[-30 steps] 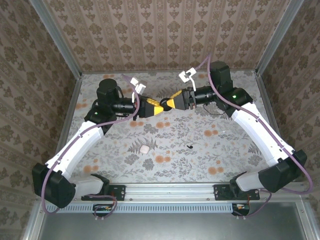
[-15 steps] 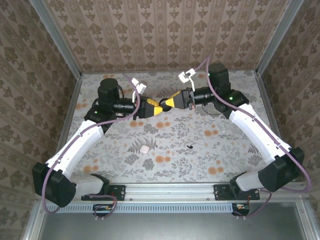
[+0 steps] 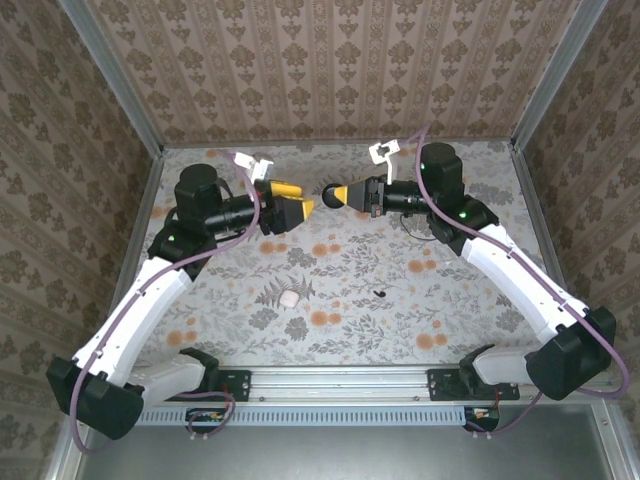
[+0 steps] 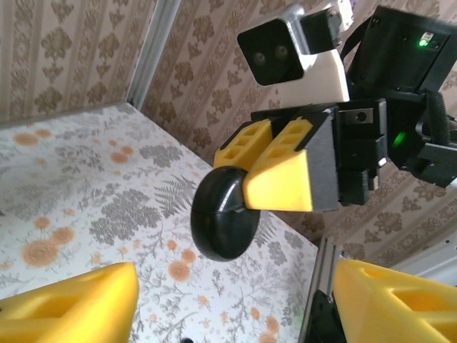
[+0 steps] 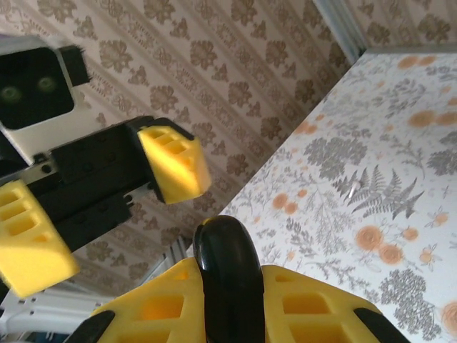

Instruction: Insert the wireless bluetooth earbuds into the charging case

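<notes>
The right gripper (image 3: 342, 195), at upper centre of the overhead view, has its yellow wedge-shaped plastic jaws clamped on the small black round charging case (image 4: 223, 218); this is a smooth, slightly glossy puck with rounded edges, held in the air above the worktop (image 3: 450, 300); the left gripper (image 3: 293, 199), just to its left, has its jaws spread wide and holds nothing, with a clear gap to the case. The wireless bluetooth earbuds (image 3: 380, 293) appear as a tiny dark speck on the worktop at lower centre of the overhead view, well apart from both grippers; whether the speck is one bud or two cannot be told. Hazards: the case is pinched at one side only, most of it overhanging the jaw tips, so a knock from the left jaws could pivot it or squeeze it out; a round, hard puck dropped on the flat floral-printed worktop would probably roll; no open lid is visible, so the case likely needs opening first; the buds are very small against a busy pattern, and blunt jaws may push them instead of pinching; the white rounded-square pebble-like object (image 3: 291, 297) left of the speck could be mistaken for a task item.
</notes>
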Controlling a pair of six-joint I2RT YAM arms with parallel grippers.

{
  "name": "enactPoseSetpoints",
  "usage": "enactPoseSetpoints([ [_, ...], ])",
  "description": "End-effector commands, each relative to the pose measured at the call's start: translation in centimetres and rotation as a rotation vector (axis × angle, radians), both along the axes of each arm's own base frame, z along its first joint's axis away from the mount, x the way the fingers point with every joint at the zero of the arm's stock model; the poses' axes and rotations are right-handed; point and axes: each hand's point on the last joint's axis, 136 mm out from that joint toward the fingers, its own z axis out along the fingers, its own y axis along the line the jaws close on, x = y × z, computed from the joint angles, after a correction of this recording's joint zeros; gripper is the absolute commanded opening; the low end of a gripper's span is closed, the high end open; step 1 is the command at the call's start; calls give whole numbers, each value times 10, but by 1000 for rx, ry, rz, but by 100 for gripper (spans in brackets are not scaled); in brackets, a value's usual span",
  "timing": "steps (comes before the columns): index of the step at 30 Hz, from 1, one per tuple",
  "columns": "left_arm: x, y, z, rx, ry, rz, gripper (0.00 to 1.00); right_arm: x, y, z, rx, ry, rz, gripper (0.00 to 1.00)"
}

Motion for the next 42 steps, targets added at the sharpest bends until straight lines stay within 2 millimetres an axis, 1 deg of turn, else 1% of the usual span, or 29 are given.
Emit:
enactPoseSetpoints([
  [1,3,-2,-11,-28,16,-2,78,0,-3,22,47,-69,-42,13],
  [3,3,-5,-6,-99,5,-22,81,-1,0,24,53,-67,-29,13],
  [6,5,-10,-6,-153,13,-47,81,-4,3,25,61,-61,-13,13],
  [11,3,-25,-3,-175,18,-117,77,-10,6,29,71,-69,20,13],
  [14,4,-33,-2,-182,25,-143,73,-13,8,29,73,-72,32,13],
  [18,5,-41,-2,-185,37,-179,63,-14,9,28,72,-71,35,13],
  [22,5,-42,-3,-185,40,-183,52,-15,9,29,73,-74,42,13],
  [23,5,-42,-3,-184,37,-183,48,-16,9,29,73,-72,46,13],
  [25,5,-42,-4,-180,40,-182,34,-17,10,28,73,-69,53,13],
  [27,5,-42,-4,-177,41,-184,23,-19,11,29,74,-68,63,13],
  [29,5,-42,-5,-173,39,-182,19,-20,12,29,75,-67,73,13],
  [33,2,-41,-6,-166,27,-181,15,-20,14,29,75,-63,85,13],
  [34,1,-40,-6,-163,20,-184,13,-20,14,29,74,-61,84,15],
  [35,0,-40,-6,-159,13,-186,12,-18,14,28,72,-56,79,19],
  [36,-2,-40,-7,-152,2,-189,11,-16,13,26,66,-45,64,26],
  [37,-4,-40,-7,-144,-10,-192,11,-11,12,24,59,-33,40,31],
  [39,-6,-39,-10,-124,-32,-185,11,-2,10,19,41,2,-5,37],
  [40,-7,-38,-11,-115,-46,-178,10,2,11,13,25,36,-13,38],
  [41,-8,-37,-11,-110,-56,-173,7,5,12,9,16,64,-12,40],
  [42,-9,-36,-13,-107,-64,-165,3,8,14,6,11,87,-10,41],
])
